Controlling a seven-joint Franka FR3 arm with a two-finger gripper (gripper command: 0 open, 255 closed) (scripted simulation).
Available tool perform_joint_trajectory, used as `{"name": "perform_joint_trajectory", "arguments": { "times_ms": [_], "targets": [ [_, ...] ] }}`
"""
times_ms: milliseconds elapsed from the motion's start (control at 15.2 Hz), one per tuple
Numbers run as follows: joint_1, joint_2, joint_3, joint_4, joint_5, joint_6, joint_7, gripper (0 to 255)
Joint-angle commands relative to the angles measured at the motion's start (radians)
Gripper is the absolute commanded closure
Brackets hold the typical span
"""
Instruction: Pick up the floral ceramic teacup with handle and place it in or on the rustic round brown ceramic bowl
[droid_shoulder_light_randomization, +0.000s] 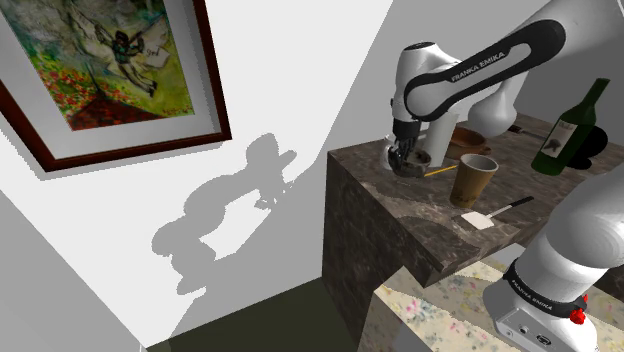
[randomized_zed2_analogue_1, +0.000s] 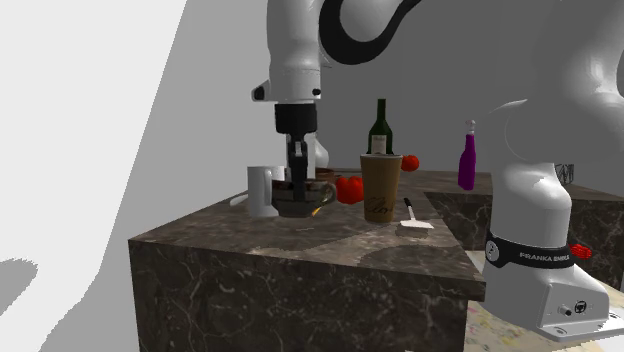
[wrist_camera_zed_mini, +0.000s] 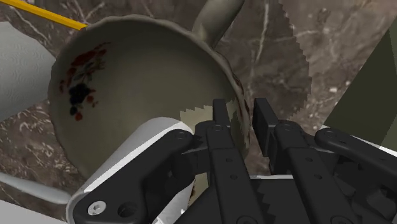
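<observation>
The teacup (wrist_camera_zed_mini: 127, 83) is pale with a scalloped rim, a small red and dark flower painted inside, and a handle on the side away from my hand. It stands on the dark marbled counter (droid_shoulder_light_randomization: 400, 225). My black gripper (wrist_camera_zed_mini: 242, 118) is shut on its rim, one finger inside the cup and one outside. The shoulder view has the gripper (droid_shoulder_light_randomization: 408, 158) pointing straight down onto the teacup (droid_shoulder_light_randomization: 416, 165) near the counter's far corner. In the second exterior view the gripper (randomized_zed2_analogue_1: 298, 180) reaches into the teacup (randomized_zed2_analogue_1: 305, 200). A brown round dish (droid_shoulder_light_randomization: 468, 136) lies behind the arm, partly hidden.
A tall brown cup (droid_shoulder_light_randomization: 474, 180) stands close beside the teacup, with a yellow pencil (droid_shoulder_light_randomization: 440, 171) between them. A white spatula (droid_shoulder_light_randomization: 497, 212), a green wine bottle (droid_shoulder_light_randomization: 570, 130), a white mug (randomized_zed2_analogue_1: 262, 190), red fruit (randomized_zed2_analogue_1: 349, 188) and a purple bottle (randomized_zed2_analogue_1: 466, 160) share the counter. The counter edge drops off nearby.
</observation>
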Motion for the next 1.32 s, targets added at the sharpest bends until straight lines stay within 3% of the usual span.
{"name": "perform_joint_trajectory", "arguments": {
  "times_ms": [0,1254],
  "targets": [
    [0.002,-0.011,0.000,0.020,0.004,-0.031,-0.004,255],
    [0.008,-0.107,-0.003,0.200,0.025,-0.305,-0.040,255]
  ]
}}
